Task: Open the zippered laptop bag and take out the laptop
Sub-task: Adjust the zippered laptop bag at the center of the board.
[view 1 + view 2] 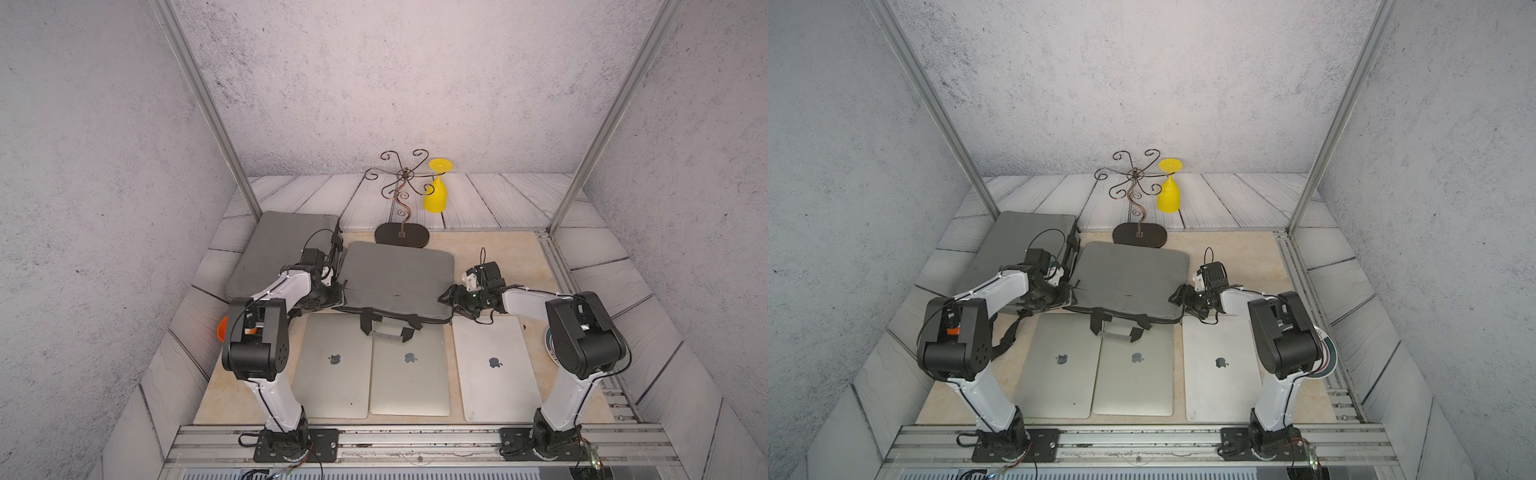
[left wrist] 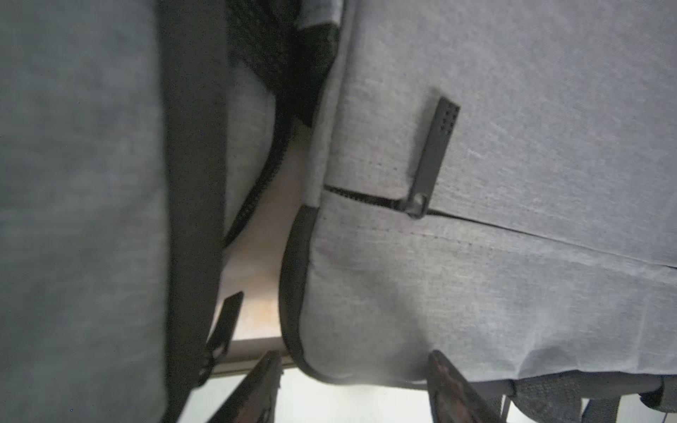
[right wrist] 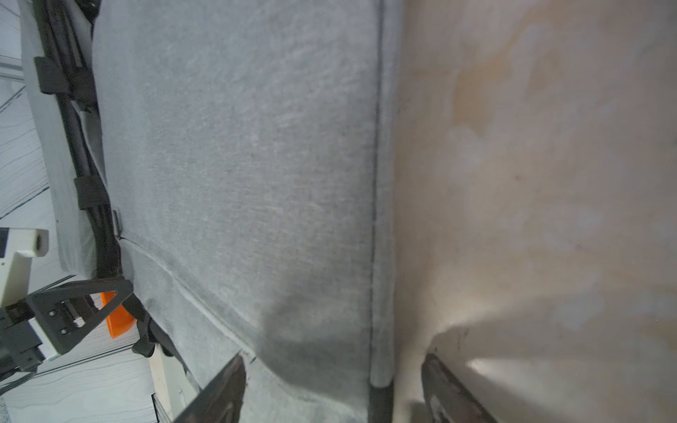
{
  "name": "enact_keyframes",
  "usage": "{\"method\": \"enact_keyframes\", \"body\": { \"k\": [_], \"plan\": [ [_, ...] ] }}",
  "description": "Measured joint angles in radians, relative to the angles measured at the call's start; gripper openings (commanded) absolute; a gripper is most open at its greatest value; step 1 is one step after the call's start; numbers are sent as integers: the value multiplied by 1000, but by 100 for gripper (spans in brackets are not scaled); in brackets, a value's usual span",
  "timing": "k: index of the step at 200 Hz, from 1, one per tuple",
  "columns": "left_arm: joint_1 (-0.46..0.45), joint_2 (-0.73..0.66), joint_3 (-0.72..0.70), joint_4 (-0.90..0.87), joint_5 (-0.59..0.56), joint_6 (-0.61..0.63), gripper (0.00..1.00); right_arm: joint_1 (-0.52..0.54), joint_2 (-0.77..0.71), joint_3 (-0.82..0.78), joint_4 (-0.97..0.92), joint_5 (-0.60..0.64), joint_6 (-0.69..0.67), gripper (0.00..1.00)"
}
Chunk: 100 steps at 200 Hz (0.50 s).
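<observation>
Grey fabric zippered laptop bag [image 1: 399, 274] flat at centre of beige tabletop [image 1: 511, 257], black handles [image 1: 386, 328] on near side. Left hand [image 2: 354, 353] wide, straddling bag's near-left corner. Right hand [image 3: 334, 359] wide, straddling bag's right edge. Three closed silver laptops [image 1: 409, 374] just near of bag. Second grey bag [image 1: 282, 245] far left.

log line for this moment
bag: looks closed; zipper pull: not gripped; left jaws: open over bag corner; right jaws: open over bag edge
</observation>
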Motion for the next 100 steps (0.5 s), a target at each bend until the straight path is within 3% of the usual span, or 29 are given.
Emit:
{"method": "enact_keyframes", "body": {
  "k": [29, 65, 100],
  "plan": [
    [0, 12, 0, 45, 28, -13, 59, 7, 25, 20, 11, -3, -7, 61],
    [4, 41, 0, 74, 69, -21, 27, 7, 42, 28, 12, 0, -12, 36],
    [14, 23, 0, 68, 97, -35, 4, 4, 42, 67, -20, 1, -37, 22]
  ]
}}
